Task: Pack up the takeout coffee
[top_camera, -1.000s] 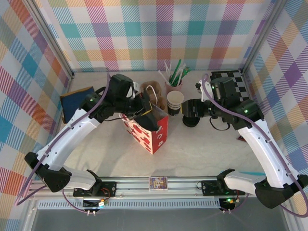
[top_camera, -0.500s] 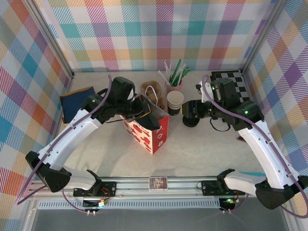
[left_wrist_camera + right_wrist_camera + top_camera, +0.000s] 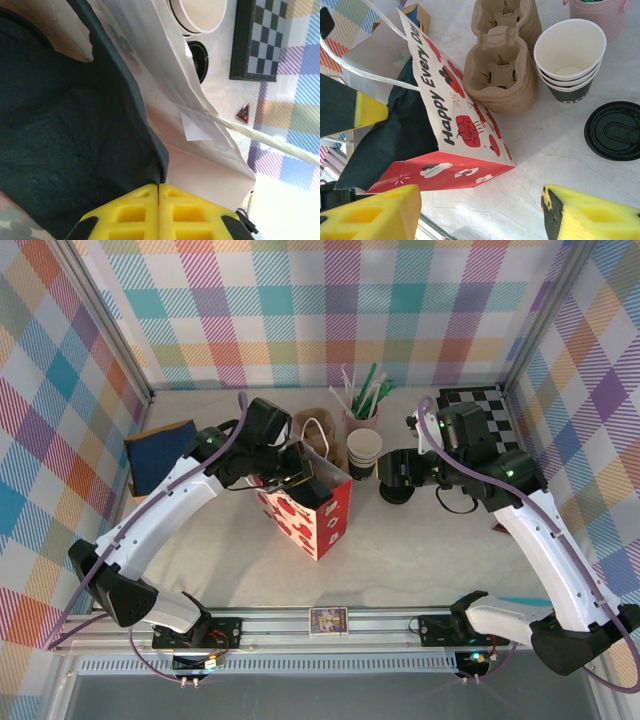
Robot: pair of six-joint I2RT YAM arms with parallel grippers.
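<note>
Little done: left pincer (image 3: pixel 158 192) clamped on black cloth, lowering it into bag; right pincer (image 3: pixel 480 202) apart, empty, above tabletop (image 3: pixel 545 165) near loose lid (image 3: pixel 614 131), lidless cups (image 3: pixel 568 60). Where coffee sits: cannot tell. Packing seemingly not yet done.

A red paper bag (image 3: pixel 465 135) stands open-mouthed near the middle of the pale marbled table (image 3: pixel 420 540), leaning a little, with "Happy Every" printed in black on its white side, a thin white cord handle (image 3: pixel 365 65) and a black cloth in its pale inside. Just behind it lies a nested stack of brown pulp cup carriers (image 3: pixel 502 75). Beside these is a stack of lidless white cups (image 3: pixel 569 55), and near them a flat black lid (image 3: pixel 615 131) lies loose. A pink holder (image 3: pixel 361 420) of straws stands farther back, a checkered board (image 3: pixel 478 405) lies in the far right corner, and a blue pad (image 3: pixel 160 450) lies at the left.
</note>
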